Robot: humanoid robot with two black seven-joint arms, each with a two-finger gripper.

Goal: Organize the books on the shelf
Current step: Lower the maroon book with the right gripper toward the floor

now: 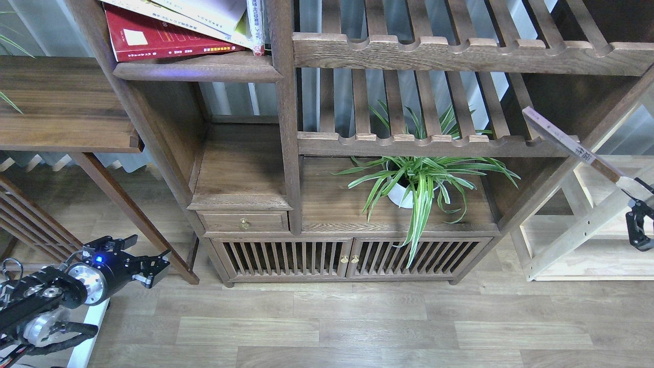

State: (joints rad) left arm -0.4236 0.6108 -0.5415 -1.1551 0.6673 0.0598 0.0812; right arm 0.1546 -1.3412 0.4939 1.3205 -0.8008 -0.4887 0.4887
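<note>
Several books lie tilted in a pile on the dark-brown shelf (196,70) at the top left: a glossy red book (158,40) at the bottom, a pale book (204,11) over it, and a yellow-green one (244,37) at the right side. My right gripper (638,197) at the right edge is shut on the lower end of a maroon-purple book (569,143). That book is seen edge-on and slants up to the left in front of the bookcase's right post. My left gripper (148,258) is low at the left, open and empty, far below the shelf.
Slatted racks with scalloped rails (434,138) fill the bookcase's middle. A potted spider plant (414,179) stands on the cabinet top. A small bay with a drawer (242,222) lies under the shelf. A pale wood unit (577,230) stands at the right, a dark side table (61,102) at the left.
</note>
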